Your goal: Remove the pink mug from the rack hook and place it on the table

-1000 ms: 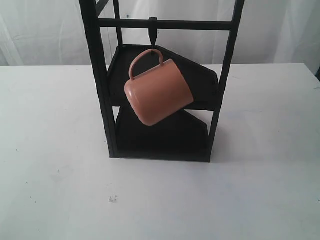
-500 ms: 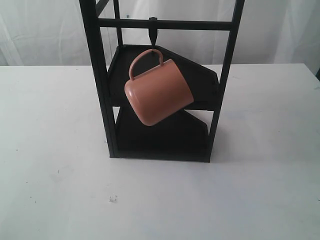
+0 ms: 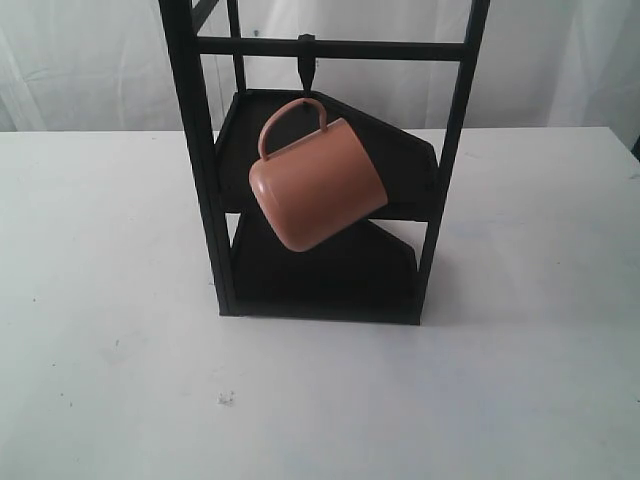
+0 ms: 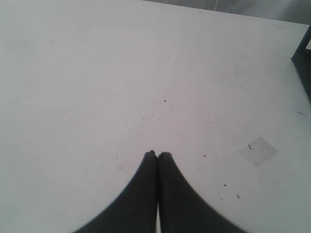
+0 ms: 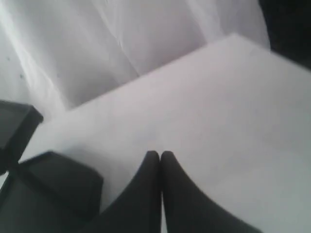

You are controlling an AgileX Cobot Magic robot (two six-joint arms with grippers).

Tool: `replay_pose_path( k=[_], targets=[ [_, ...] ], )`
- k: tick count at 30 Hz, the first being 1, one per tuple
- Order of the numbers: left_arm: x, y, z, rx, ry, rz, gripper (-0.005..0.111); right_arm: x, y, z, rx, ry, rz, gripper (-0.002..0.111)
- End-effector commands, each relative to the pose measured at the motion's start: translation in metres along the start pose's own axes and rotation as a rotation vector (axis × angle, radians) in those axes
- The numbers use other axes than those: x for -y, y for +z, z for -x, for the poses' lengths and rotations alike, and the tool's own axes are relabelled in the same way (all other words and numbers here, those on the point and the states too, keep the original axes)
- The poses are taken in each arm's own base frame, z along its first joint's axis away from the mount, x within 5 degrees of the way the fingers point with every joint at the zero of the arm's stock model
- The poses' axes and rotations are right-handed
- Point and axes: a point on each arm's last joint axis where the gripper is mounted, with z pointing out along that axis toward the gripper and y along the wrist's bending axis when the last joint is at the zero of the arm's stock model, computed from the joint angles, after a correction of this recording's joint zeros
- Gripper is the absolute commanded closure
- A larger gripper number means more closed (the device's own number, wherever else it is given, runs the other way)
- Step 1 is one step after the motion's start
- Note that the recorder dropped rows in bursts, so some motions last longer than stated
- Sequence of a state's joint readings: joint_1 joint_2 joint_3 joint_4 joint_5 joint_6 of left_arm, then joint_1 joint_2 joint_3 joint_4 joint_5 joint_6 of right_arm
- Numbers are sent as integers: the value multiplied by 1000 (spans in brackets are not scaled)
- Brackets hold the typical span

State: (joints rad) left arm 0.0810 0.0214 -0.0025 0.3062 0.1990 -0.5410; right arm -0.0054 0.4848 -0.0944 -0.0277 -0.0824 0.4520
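The pink mug [image 3: 318, 185] hangs tilted by its thin loop handle from the rack hook [image 3: 307, 67], which points down from the crossbar of the tall black rack [image 3: 195, 150]. The rack stands on the white table [image 3: 110, 300]. Neither gripper shows in the exterior view. In the left wrist view my left gripper [image 4: 157, 154] is shut, empty, above bare table [image 4: 97, 73]. In the right wrist view my right gripper [image 5: 160, 153] is shut with nothing in it, over the table [image 5: 233, 111] near black rack shelves [image 5: 53, 189]. The mug is out of both wrist views.
A white curtain [image 3: 90, 60] hangs behind the table. A corner of the rack [image 4: 302, 48] shows at the edge of the left wrist view, with a pale tape patch [image 4: 257, 150] on the table. Small specks [image 3: 226, 398] lie in front of the rack.
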Motion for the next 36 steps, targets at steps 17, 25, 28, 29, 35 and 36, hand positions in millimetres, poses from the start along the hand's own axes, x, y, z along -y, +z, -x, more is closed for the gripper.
replay_pose_path(
  k=[17, 25, 28, 29, 35, 36],
  targets=[
    [0, 0, -1, 2, 2, -6, 107, -98, 24, 24, -1033, -554, 438, 108],
    [0, 0, -1, 2, 2, -6, 107, -112, 36, 44, -800, -588, 491, 108],
    [0, 0, -1, 2, 2, -6, 107, -116, 38, 45, -769, -529, 510, 108],
    [0, 0, -1, 2, 2, -6, 107, -118, 37, 45, -766, -527, 532, 108],
    [0, 0, -1, 2, 2, -6, 107, -134, 15, 22, -822, -627, 893, 108],
    [0, 0, -1, 2, 2, -6, 107, -136, 9, 17, -831, -647, 969, 108]
  ],
)
